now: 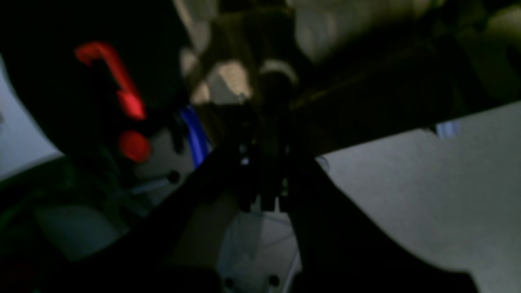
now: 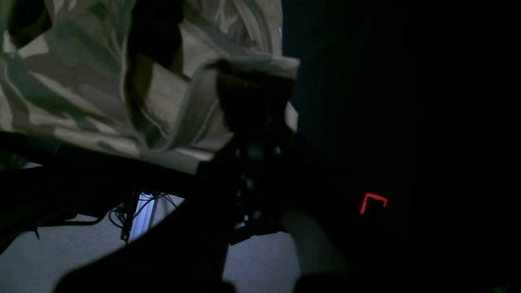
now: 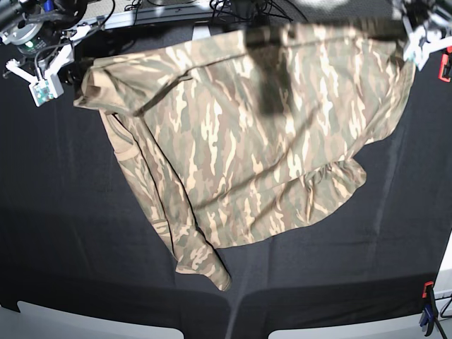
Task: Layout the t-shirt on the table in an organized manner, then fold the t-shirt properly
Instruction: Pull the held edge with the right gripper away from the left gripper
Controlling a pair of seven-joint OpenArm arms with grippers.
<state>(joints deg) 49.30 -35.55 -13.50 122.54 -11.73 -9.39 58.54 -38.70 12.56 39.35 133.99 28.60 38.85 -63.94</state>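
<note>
A: What is seen at the upper left of the base view?

B: The right gripper (image 3: 62, 70) is seen there, beside a white arm part. Its fingers are pressed together on a corner of the t-shirt (image 3: 247, 134). In the right wrist view the same pinch is shown: camouflage cloth (image 2: 101, 81) is folded over the dark fingers near the middle of the frame.

A: Where is the t-shirt found?

B: It is spread from the upper left across to the upper right of the base view, over the table (image 3: 63, 226). Its top edge is held up at both corners. A long part hangs down toward the lower middle of the frame, where it is laid on the black cloth. A dark shadow is cast on the shirt near the top middle.

A: And at the upper right?

B: The left gripper (image 3: 409, 37) is seen there, pinched shut on the other corner of the shirt. The left wrist view is dark and blurred, so little can be told from it.

A: Is anything else seen?

B: A red clamp (image 3: 445, 67) is fixed at the right edge. Another clamp (image 3: 428, 311), red and blue, is seen at the lower right corner.
</note>
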